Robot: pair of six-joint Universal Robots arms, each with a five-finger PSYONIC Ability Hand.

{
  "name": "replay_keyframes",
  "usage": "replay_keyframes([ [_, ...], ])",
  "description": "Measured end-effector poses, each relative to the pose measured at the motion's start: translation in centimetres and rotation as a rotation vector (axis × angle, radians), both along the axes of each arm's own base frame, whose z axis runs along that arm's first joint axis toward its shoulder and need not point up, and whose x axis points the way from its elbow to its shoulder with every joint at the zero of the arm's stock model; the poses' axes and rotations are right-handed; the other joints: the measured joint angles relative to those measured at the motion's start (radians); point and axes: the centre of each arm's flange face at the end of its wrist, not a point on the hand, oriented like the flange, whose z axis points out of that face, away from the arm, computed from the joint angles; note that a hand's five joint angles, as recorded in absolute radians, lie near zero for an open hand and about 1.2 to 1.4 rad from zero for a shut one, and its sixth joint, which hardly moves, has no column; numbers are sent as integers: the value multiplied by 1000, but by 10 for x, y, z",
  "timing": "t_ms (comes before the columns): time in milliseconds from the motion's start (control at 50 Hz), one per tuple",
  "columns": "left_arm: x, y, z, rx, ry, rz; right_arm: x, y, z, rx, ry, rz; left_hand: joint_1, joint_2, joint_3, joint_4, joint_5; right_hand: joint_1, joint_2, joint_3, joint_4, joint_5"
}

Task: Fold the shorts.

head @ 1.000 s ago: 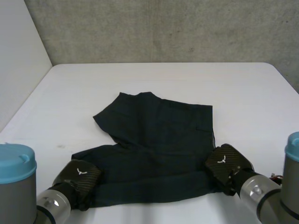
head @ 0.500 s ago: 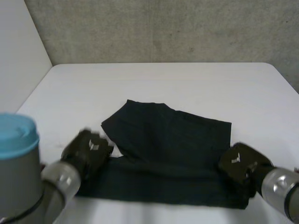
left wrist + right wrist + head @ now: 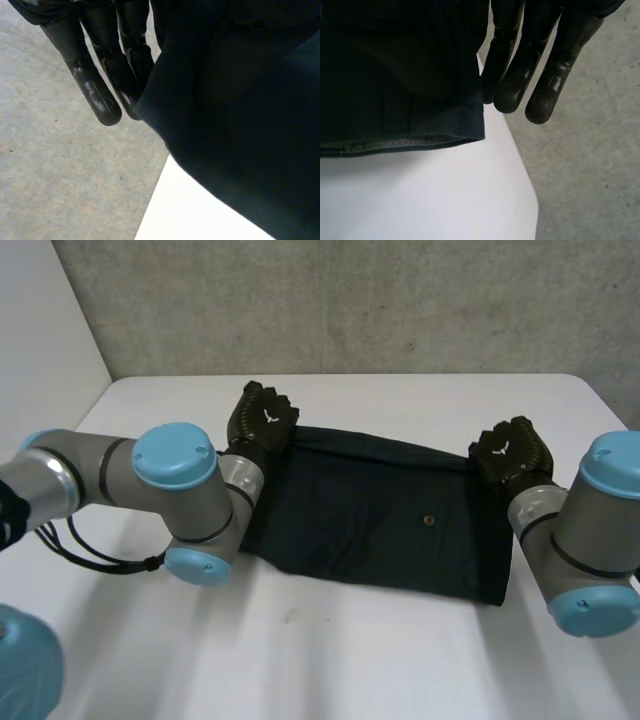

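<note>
The dark shorts lie across the middle of the white table, doubled over into a wide band with a small button on top. My left hand is at the band's far left corner and my right hand at its far right corner. In the left wrist view the cloth hangs from my left hand, pinched beside the straight fingers. A hemmed corner of the shorts is pinched the same way in my right hand. Both corners are held a little above the table.
A grey concrete wall rises behind the table's far edge, and a white panel stands at the left. Both wrist views look past the table's edge to the concrete beyond. My left arm reaches across the table's left side.
Both hands have carried the shorts' near edge up and away to the far side, laying it over the rest. The shorts now lie folded in half.
</note>
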Motion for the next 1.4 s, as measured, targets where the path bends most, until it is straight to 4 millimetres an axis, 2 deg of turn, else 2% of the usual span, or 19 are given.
replay_keyframes([
  [60, -4, -8, -13, 14, 11, -11, 7, -17, -12, -52, -10, 19, 0, 0, 0, 0, 11, -6, -4, -5, -4, -4],
  [80, -5, -12, -20, 18, 18, -14, 10, -24, -19, -66, -10, 26, 0, -1, 0, -2, 11, -139, -184, -202, -193, -178],
  [120, -7, -19, -29, 16, 31, -17, 15, -35, -30, -82, -3, 33, -67, -83, -81, -86, -60, -194, -264, -267, -257, -240],
  [140, -8, -20, -31, 16, 34, -17, 16, -37, -34, -84, 1, 34, -67, -83, -81, -86, -60, -423, -529, -531, -518, -502],
  [160, -9, -23, -36, 15, 40, -19, 17, -41, -39, -85, 8, 34, -285, -285, -279, -289, -256, -423, -529, -531, -518, -502],
  [180, -10, -24, -40, 14, 45, -21, 19, -45, -45, -84, 18, 32, -519, -489, -481, -496, -461, -665, -802, -809, -795, -784],
  [200, -10, -24, -42, 14, 47, -23, 20, -46, -46, -82, 22, 31, -519, -489, -481, -496, -461, -665, -802, -809, -795, -784],
  [220, -11, -24, -46, 15, 49, -26, 21, -47, -50, -74, 32, 29, -855, -833, -823, -832, -790, -768, -937, -976, -948, -934],
  [280, -11, -20, -50, 19, 51, -33, 23, -45, -48, -52, 34, 25, -929, -980, -973, -990, -937, -773, -952, -996, -957, -940],
  [380, -8, -11, -38, 14, 59, -39, 22, -32, -24, -14, -27, 17, -929, -990, -979, -993, -938, -773, -952, -996, -957, -941],
  [460, 3, 4, -14, 31, 90, -37, 15, -8, 7, 77, -171, 12, -929, -992, -979, -993, -938, -773, -952, -996, -957, -944],
  [520, 13, 15, -2, 81, 123, -31, 10, 9, 14, 170, -247, 14, -929, -992, -979, -993, -938, -773, -952, -996, -957, -944],
  [700, 52, 49, 12, 392, 273, 31, -10, 57, -13, 550, -400, -26, -929, -992, -979, -993, -938, -773, -952, -996, -957, -944],
  [860, 67, 72, 9, 553, 392, 68, -20, 60, -34, 555, -407, -50, -929, -992, -979, -993, -938, -647, -799, -826, -815, -805],
  [900, 68, 74, 8, 561, 404, 71, -20, 59, -37, 538, -398, -51, -929, -992, -979, -993, -938, -518, -638, -666, -654, -657],
  [960, 70, 76, 5, 560, 418, 74, -21, 55, -42, 495, -361, -59, -929, -992, -979, -993, -938, -204, -142, -192, -158, -197],
  [1040, 71, 74, 4, 549, 424, 78, -24, 51, -45, 450, -302, -75, -929, -992, -979, -993, -938, -127, -56, -69, -18, -88],
  [1260, 80, 67, 16, 509, 445, 95, -47, 40, -7, 263, -80, -97, -929, -992, -979, -993, -938, -72, -29, -47, 0, -73],
  [1400, 81, 69, 24, 493, 455, 91, -59, 29, 22, 146, 217, -39, -929, -992, -979, -993, -938, -41, -12, -45, 0, -67],
])
